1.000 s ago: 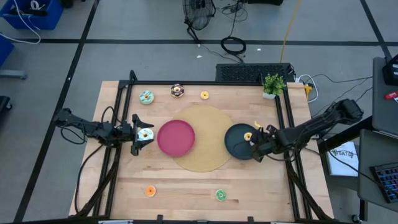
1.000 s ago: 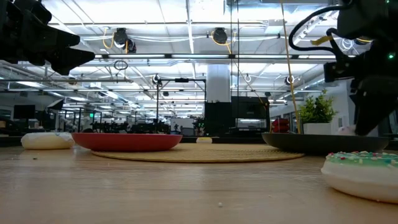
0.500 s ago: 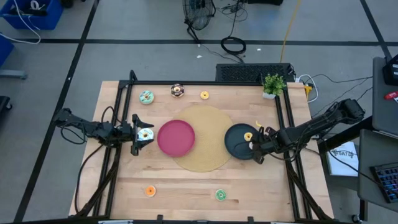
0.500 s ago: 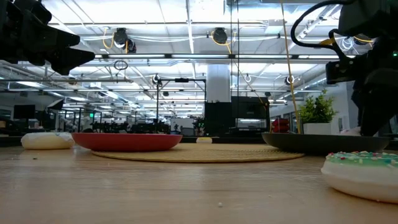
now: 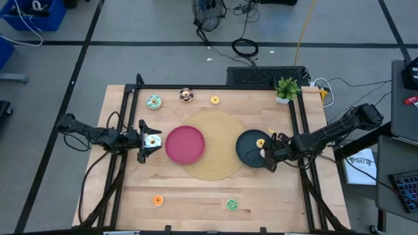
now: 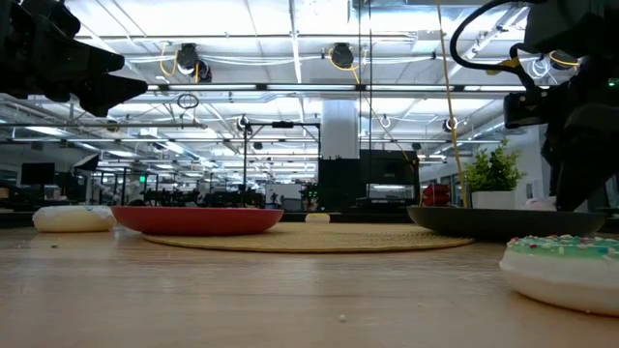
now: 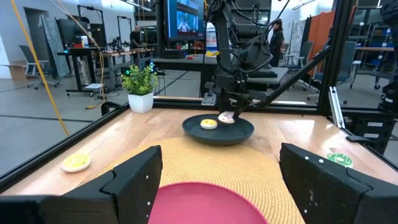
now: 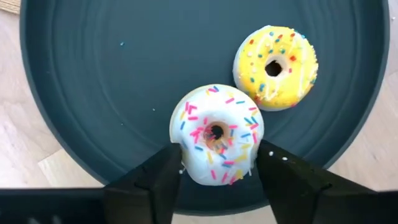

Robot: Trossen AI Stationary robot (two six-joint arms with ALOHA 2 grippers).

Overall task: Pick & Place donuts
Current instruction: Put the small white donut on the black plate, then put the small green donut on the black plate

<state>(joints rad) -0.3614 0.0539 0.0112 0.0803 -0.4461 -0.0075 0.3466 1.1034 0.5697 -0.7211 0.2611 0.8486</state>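
Note:
My right gripper [image 5: 266, 154] is over the black plate [image 5: 245, 151], letting go of a white donut with pink sprinkles [image 8: 214, 134]. A yellow donut [image 8: 275, 67] lies flat on the plate beside it. My left gripper [image 5: 147, 140] is open, above the table left of the pink plate [image 5: 185, 144]. A white-teal donut [image 5: 153, 140] shows between its fingers from above and lies on the table in the low view [image 6: 73, 218]. Teal [image 5: 153, 101], chocolate [image 5: 187, 95] and yellow [image 5: 215, 100] donuts lie at the far edge. Orange [image 5: 158, 200] and green [image 5: 232, 205] donuts lie near the front. My right gripper is letting go of the white donut, its two fingers [image 8: 163, 177] opening at either side of it. The fingers come from above, slanting from the table's right. The donut sits tilted low over the plate [image 7: 227, 117]; whether it touches the plate I cannot tell.
A round woven mat [image 5: 215, 166] lies partly under both plates at the table's middle. A small potted plant [image 5: 287, 88] stands at the far right corner. Dark frame rails [image 5: 124, 124] run along the table's left and right sides.
My right gripper has barely moved over the black plate, with the white donut between its fingers.

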